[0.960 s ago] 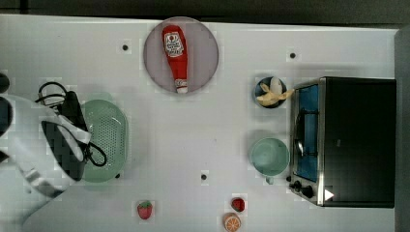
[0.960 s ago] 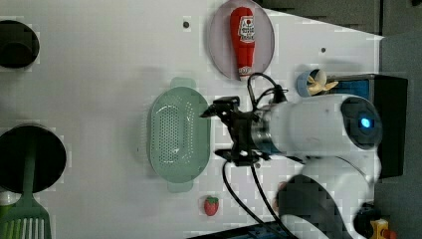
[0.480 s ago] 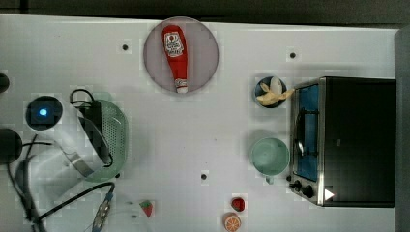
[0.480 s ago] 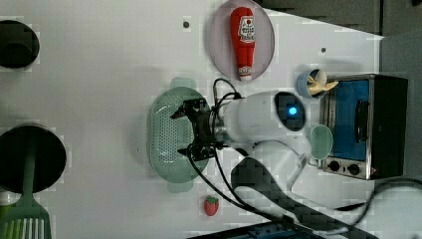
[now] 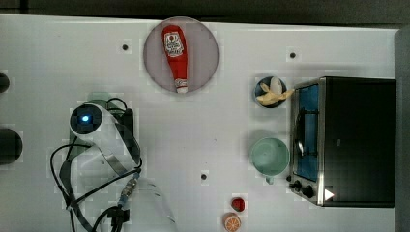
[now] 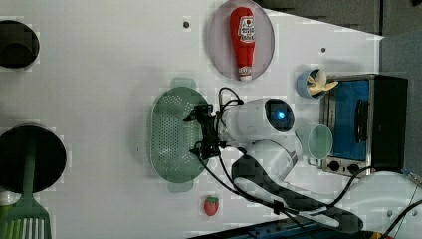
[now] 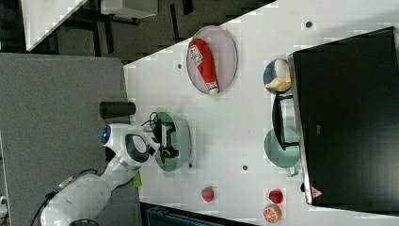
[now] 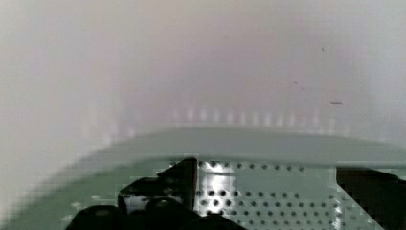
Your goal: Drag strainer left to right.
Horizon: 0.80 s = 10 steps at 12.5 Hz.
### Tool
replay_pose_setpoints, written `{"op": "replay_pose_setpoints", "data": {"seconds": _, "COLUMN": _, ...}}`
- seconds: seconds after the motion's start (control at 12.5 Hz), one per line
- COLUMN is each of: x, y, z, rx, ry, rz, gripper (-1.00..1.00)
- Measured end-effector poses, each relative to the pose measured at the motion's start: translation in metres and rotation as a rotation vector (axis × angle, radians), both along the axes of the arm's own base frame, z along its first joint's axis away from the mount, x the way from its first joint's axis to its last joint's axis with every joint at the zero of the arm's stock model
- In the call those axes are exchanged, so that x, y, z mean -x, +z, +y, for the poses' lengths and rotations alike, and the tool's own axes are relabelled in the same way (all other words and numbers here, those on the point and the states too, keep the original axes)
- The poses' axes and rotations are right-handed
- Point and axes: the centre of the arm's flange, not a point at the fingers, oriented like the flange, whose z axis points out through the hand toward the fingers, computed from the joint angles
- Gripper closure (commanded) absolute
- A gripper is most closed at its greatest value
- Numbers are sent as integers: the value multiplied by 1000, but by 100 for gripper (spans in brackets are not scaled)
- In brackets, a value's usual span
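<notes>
The gripper [image 6: 203, 128], its fingers spread wide, hangs over the white table [image 6: 99, 74] and reaches into the mint-green strainer [image 6: 171, 137], holding nothing, and the strainer sits at the top view's left side with its long way running up and down in the left view.

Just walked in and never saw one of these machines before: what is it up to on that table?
A single white robot arm is reaching over a pale green strainer on the white table. Its gripper is open and sits over the strainer's bowl, near one long side; nothing is gripped. Farther along the table are a ketchup bottle lying on a plate, a green cup and a small black oven.
</notes>
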Motion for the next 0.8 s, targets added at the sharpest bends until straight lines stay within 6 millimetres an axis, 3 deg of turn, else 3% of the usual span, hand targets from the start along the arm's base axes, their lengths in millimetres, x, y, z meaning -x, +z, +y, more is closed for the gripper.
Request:
{"op": "replay_pose_setpoints", "data": {"seconds": 0.48, "x": -11, "y": 0, "z": -26, "rx": 7, "ry": -67, "rz": -56, "gripper": -100}}
{"op": "replay_pose_setpoints", "data": {"seconds": 0.8, "x": 7, "y": -9, "z": -35, "rx": 36, "ry": -55, "rz": -33, "gripper": -100}}
